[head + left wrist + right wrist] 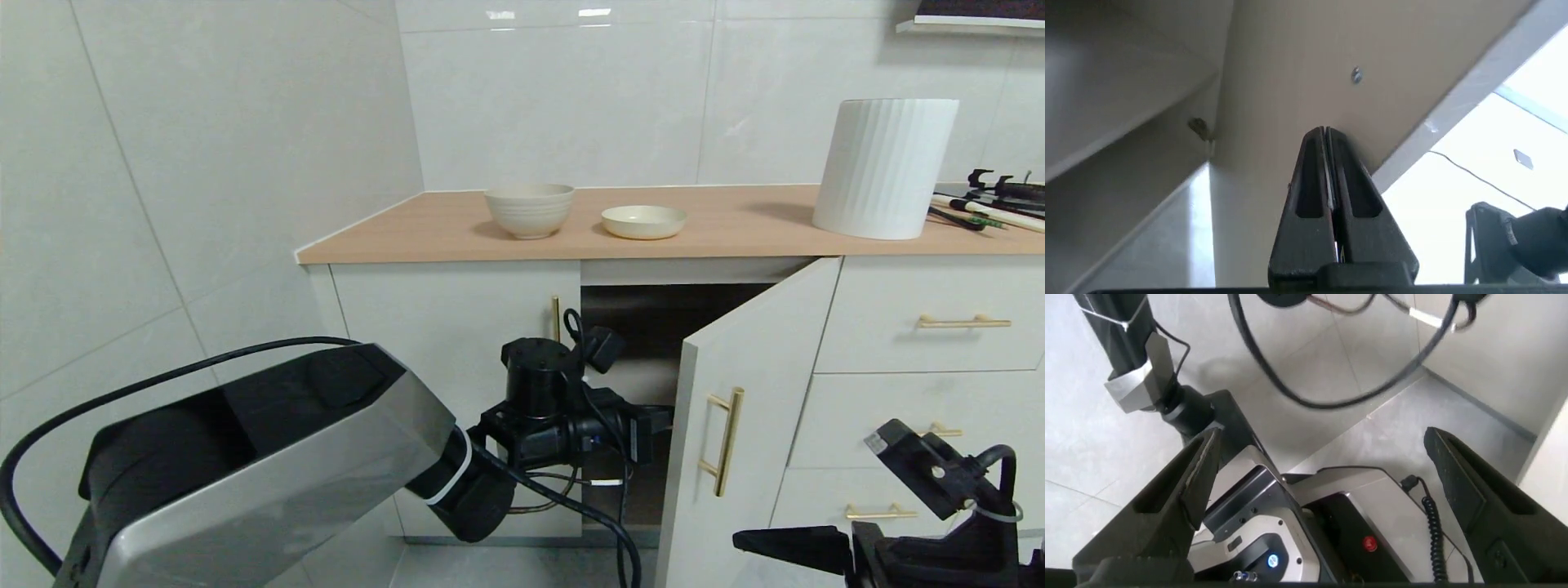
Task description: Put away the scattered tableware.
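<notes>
A beige ribbed bowl [530, 210] and a shallow cream plate [643, 221] stand side by side on the wooden counter [735, 224]. Below them a white cabinet door [747, 408] with a gold handle stands ajar. My left arm's wrist [563, 420] is at the dark opening, its front end hidden behind the door's edge. My left gripper [1325, 139] is shut and holds nothing, its tips close to the door's inner face [1290, 73]. Low at the right, near the floor, my right gripper [1323, 457] is open and holds nothing, with one finger [788, 545] pointing left.
A tall white ribbed container [886, 167] stands on the counter's right part, with chopsticks and dark utensils [988, 204] beyond it. Drawers with gold handles [951, 322] fill the cabinet's right side. A tiled wall [163, 204] closes in the left.
</notes>
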Motion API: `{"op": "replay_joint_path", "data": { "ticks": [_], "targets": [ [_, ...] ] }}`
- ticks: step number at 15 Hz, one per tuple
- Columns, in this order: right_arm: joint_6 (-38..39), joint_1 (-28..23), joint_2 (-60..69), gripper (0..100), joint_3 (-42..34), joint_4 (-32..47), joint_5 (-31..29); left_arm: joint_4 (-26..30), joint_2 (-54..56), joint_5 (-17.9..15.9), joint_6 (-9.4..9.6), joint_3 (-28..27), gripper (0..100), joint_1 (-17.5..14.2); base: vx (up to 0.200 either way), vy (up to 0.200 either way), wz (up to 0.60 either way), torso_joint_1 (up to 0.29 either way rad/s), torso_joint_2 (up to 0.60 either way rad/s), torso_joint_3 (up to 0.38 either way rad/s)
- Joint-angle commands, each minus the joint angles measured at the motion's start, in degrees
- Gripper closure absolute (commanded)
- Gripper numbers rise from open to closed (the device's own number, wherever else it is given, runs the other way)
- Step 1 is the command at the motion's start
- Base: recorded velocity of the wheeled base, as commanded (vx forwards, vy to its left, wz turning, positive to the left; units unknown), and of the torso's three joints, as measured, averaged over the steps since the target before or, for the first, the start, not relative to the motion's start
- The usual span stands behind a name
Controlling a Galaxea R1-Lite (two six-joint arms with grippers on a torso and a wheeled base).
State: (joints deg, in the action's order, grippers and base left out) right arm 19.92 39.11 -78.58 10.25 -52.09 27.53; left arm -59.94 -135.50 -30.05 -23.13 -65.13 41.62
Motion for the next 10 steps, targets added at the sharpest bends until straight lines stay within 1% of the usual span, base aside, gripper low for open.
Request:
{"op": "replay_joint_path", "data": {
  "ticks": [1, 2, 4, 5, 6, 9, 10],
  "targets": [
    [-0.06, 0.0, 0.71, 0, -0.06, -0.03, 0.07, 1.67, 0.23, -0.1, 0.01, -0.78, 100, 1.27, 0.0, 0.0, 0.0, 0.0, 0.0, 0.0],
    [-0.06, 0.09, 0.97, 0, -0.14, -0.03, 0.16, 2.11, 1.73, -0.1, 0.19, -0.78, 100, 2.77, 0.0, 0.0, 0.0, 0.0, 0.0, 0.0],
    [0.12, 2.03, 4.84, 0, -0.14, 0.41, 0.25, 3.78, 11.22, -0.54, 0.27, 5.37, 100, 11.2, 0.0, 0.0, 0.0, 0.0, 0.0, 0.0],
    [0.12, 3.17, 6.69, 0, -0.14, 0.59, 0.16, 7.12, 15.53, -0.62, 0.27, 7.74, 100, 14.89, 0.0, 0.0, 0.0, 0.0, 0.0, 0.0],
    [0.12, 3.34, 8.0, 0, -0.14, 1.11, 0.25, 10.11, 18.52, -0.71, 0.27, 8.88, 100, 17.0, 0.0, 0.0, 0.0, 0.0, 0.0, 0.0],
    [0.12, 3.43, 8.8, 0, -0.06, 2.34, 0.16, 10.63, 19.39, -0.54, 0.27, 9.68, 100, 16.74, 0.0, 0.0, 0.0, 0.0, 0.0, 0.0],
    [0.12, 3.34, 8.36, 0, 0.29, 2.34, -0.02, 10.55, 21.68, -0.27, 0.27, 12.58, 100, 12.43, 0.0, 0.0, 0.0, 0.0, 0.0, 0.0]
  ]
}}
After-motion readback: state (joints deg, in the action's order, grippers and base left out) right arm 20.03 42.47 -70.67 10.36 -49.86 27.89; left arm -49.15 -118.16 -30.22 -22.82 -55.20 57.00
